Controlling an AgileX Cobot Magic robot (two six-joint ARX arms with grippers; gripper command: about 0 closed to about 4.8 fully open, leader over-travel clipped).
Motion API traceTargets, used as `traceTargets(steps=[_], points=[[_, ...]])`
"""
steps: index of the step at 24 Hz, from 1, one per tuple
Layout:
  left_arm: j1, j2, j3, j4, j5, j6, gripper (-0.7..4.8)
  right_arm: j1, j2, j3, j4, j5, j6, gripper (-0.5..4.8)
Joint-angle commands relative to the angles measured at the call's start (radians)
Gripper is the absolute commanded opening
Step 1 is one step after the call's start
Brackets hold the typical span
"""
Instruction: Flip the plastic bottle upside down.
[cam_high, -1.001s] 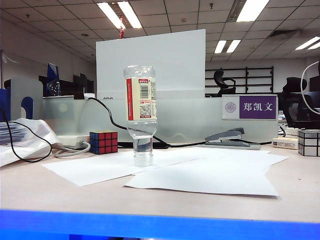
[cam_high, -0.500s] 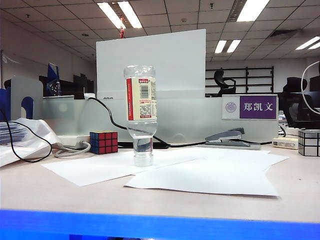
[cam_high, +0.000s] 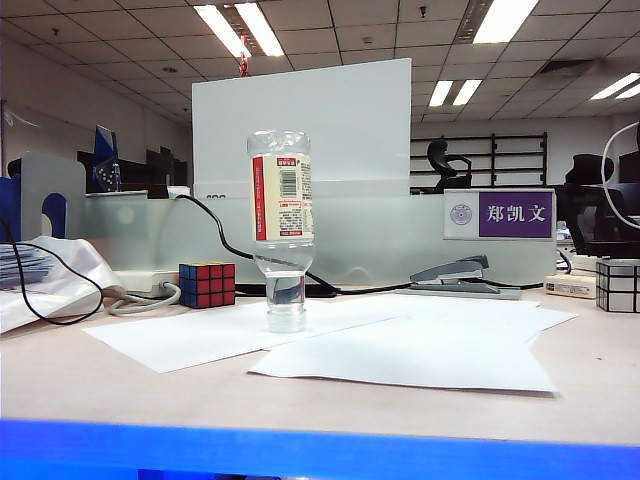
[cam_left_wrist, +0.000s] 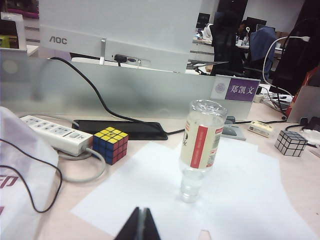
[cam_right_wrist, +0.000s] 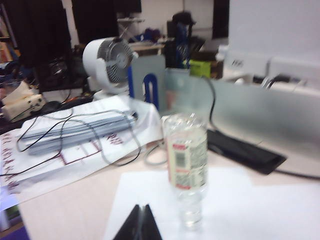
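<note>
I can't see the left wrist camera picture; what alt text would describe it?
A clear plastic bottle stands upside down on its cap on white paper, untouched. The left gripper, fingers shut, sits apart from it at the near edge. A Rubik's cube and a power strip lie to one side, a monitor behind.

Fluorescent ceiling panels (cam_high: 236, 28) are seen glowing over an open office. A frosted desk divider (cam_high: 400, 235) is being backed by a monitor (cam_high: 300, 125); office chairs (cam_high: 440, 160) are seen behind.
</note>
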Motion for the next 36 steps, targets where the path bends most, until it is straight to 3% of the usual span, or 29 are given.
traceTargets(steps=[1, 5, 11, 19, 26, 36], points=[[0.002, -0.002, 0.001, 0.014, -0.021, 0.008, -0.05, -0.013, 0.072, 0.002, 0.068, -0.093, 0.042, -0.05], [0.001, -0.002, 0.001, 0.013, -0.009, 0.008, -0.05, -0.023, 0.181, 0.002, 0.157, -0.217, 0.074, -0.05], [0.001, -0.002, 0.001, -0.002, 0.040, 0.008, -0.05, -0.020, 0.281, 0.002, 0.174, -0.217, 0.125, -0.05], [0.002, -0.002, 0.001, -0.008, 0.042, 0.008, -0.05, -0.020, 0.198, -0.018, 0.097, -0.213, 0.125, -0.05], [0.002, -0.002, 0.001, -0.008, 0.042, 0.017, -0.05, -0.020, -0.065, -0.036, -0.174, -0.186, 0.139, -0.05], [0.002, -0.002, 0.001, -0.009, 0.068, 0.015, -0.05, -0.020, -0.581, -0.036, -0.547, 0.051, 0.097, -0.05]])
